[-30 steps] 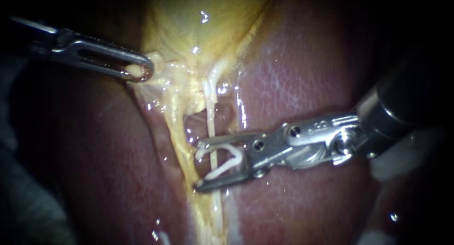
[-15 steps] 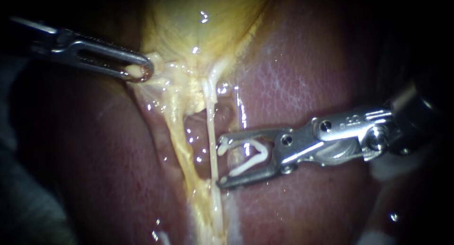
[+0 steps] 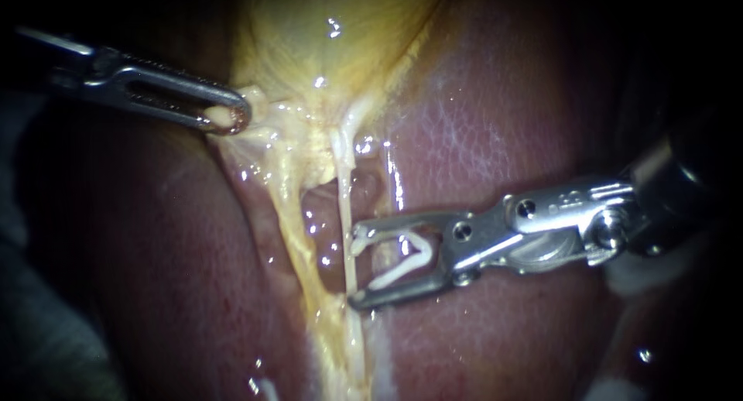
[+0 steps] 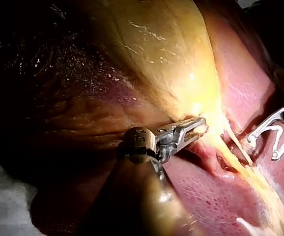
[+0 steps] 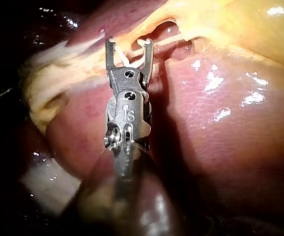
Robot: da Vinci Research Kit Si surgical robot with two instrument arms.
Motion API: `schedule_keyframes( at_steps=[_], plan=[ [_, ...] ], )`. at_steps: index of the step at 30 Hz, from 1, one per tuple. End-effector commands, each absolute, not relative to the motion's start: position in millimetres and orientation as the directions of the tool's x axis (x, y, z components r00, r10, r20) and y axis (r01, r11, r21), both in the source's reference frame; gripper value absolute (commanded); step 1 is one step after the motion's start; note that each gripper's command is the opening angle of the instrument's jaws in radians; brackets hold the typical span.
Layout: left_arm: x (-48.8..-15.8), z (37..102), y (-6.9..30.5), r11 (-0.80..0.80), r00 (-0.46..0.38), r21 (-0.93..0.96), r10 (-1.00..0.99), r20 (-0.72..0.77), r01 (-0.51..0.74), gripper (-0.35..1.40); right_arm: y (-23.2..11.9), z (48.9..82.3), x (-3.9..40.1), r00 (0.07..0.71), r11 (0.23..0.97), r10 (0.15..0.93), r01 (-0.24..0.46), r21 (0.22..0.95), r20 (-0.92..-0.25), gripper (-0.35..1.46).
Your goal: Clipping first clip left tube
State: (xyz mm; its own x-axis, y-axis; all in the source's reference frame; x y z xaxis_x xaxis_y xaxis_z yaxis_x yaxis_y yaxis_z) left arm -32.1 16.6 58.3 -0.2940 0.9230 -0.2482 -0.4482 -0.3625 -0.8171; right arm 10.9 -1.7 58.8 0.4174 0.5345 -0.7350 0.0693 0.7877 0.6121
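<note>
Shining wet, the red-brown liver [image 3: 495,122] fills most of the endoscope view, with the yellow gallbladder [image 3: 325,29] at top centre and dark all around. At upper left, the left instrument [image 3: 228,114] has its pincer closed tight on pale tissue [image 3: 259,107] under the gallbladder. At centre right, the right instrument [image 3: 356,269] has its pincer wide, holding a white clip [image 3: 401,269] between both jaws. Its tips sit right at the thin tube [image 3: 346,215] in the middle. Only the right wrist view shows those tips from behind.

Silver slotted left instrument [image 3: 226,116], screw-hinged right instrument [image 3: 360,268]
</note>
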Motion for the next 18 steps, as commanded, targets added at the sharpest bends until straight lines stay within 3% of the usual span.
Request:
schedule_keyframes(
  at_steps=[1, 9, 18],
  plan=[
    [-32.1, 58.4, 16.6, -0.362, -0.294, -0.817, 0.923, -0.248, -0.448, -0.35, -1.8, 59.0, 11.0, 0.417, 0.78, 0.544, 0.068, 0.622, -0.728, 0.49],
    [-32.1, 58.4, 16.5, -0.363, -0.294, -0.817, 0.923, -0.249, -0.449, -0.35, -2.3, 61.1, 11.7, 0.384, 0.7, 0.631, 0.093, 0.708, -0.674, 0.49],
    [-32.2, 58.4, 16.5, -0.363, -0.294, -0.817, 0.923, -0.249, -0.449, -0.35, -2.4, 63.4, 12.3, 0.402, 0.653, 0.658, 0.116, 0.748, -0.637, 0.49]
  ],
)
